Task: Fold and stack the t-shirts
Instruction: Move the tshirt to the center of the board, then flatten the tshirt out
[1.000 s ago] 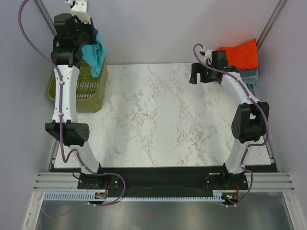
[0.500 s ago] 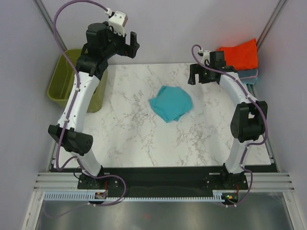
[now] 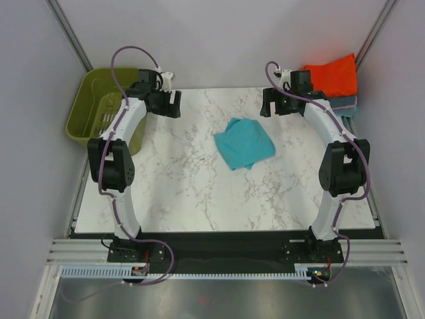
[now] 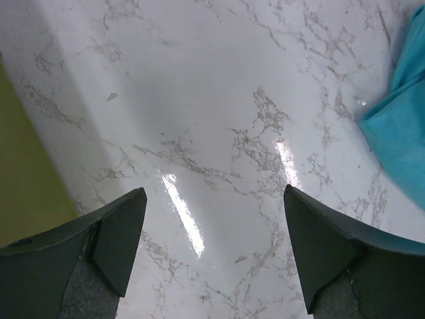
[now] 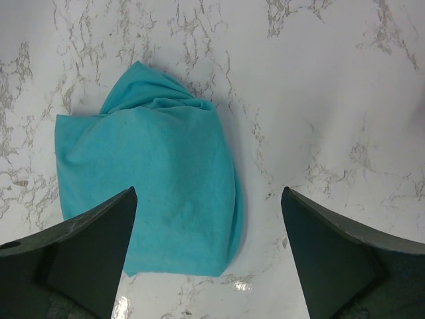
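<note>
Widely apart, empty: L jaws, R jaws.

Overhead and close wrist views share teal shirt (image 3: 244, 143).

Teal t-shirt (image 3: 244, 143): not neatly folded, lying as a loose, rumpled heap with creased ridges at one end, on the marble table (image 3: 192, 173) slightly right of centre and toward the far edge. Orange-red t-shirt (image 3: 332, 74): folded, resting at the far right corner on top of a folded grey-blue t-shirt (image 3: 348, 105), whose edge shows beneath it.
</note>
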`<state>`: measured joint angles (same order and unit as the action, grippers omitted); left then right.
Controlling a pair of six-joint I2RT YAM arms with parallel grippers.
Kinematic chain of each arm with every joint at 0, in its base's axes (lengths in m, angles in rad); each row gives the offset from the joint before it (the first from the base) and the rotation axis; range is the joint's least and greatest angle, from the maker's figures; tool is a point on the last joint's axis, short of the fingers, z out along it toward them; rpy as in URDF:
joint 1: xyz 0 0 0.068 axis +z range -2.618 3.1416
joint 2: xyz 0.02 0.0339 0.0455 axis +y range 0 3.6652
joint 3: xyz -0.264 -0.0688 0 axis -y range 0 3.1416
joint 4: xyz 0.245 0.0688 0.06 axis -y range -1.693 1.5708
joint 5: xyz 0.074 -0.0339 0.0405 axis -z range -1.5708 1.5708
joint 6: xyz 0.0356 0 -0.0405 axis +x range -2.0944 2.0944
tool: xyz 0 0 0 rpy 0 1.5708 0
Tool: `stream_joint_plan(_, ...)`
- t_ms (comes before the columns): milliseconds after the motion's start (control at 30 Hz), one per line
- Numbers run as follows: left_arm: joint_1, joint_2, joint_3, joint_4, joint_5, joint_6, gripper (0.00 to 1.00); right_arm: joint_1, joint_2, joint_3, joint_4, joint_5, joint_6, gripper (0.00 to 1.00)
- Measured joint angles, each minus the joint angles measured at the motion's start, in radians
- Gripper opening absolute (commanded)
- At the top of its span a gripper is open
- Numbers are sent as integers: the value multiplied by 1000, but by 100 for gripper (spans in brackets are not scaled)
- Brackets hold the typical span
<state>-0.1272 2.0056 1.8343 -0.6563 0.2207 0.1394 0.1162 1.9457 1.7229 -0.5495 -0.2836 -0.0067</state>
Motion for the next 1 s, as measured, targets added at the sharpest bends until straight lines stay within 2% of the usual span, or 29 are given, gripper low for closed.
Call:
stream_joint_plan(533, 109, 273, 278, 8, -53, 29, 93, 0, 0, 0, -8, -14, -51, 98)
stream_joint_plan(1000, 127, 411, 468, 8, -40, 39, 94, 47, 0, 0, -27, -8, -126, 98)
